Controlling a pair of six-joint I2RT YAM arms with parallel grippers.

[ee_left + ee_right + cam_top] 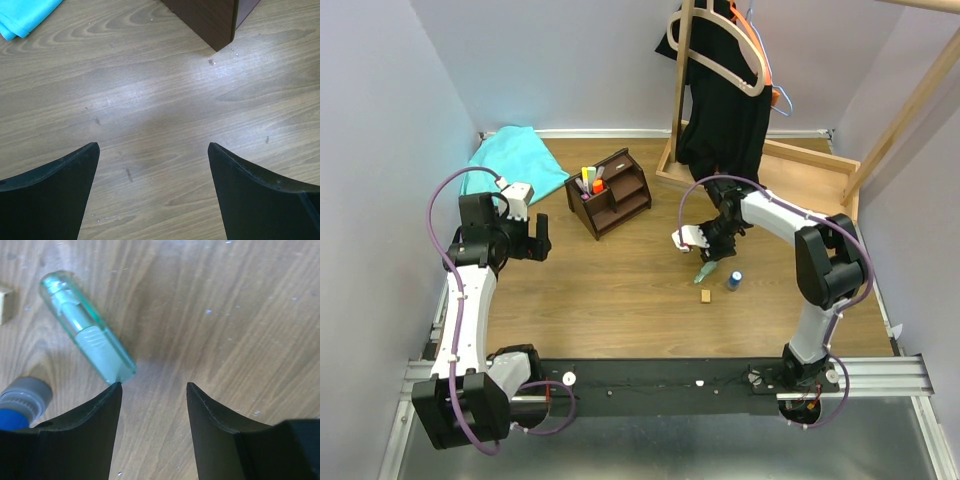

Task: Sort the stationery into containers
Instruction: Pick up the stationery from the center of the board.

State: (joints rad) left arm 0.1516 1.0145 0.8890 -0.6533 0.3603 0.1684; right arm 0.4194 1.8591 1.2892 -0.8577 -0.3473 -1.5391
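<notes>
Right gripper (154,385): jaws part-open, nothing between them, low over the table (240,315).
Green marker (87,332): lies flat and slanted, upper left of the wrist view, its near end just off one fingertip and outside the gap.
Neighbours: blue cylinder (20,402) and tan block (5,302) at the left edge.
Organizer (610,195): upper middle of the top view, well apart from the marker.
Left gripper (152,145): jaws wide, empty.
Risk: closing here would likely grab air or clip the marker's end, rolling it into the cylinder.
</notes>
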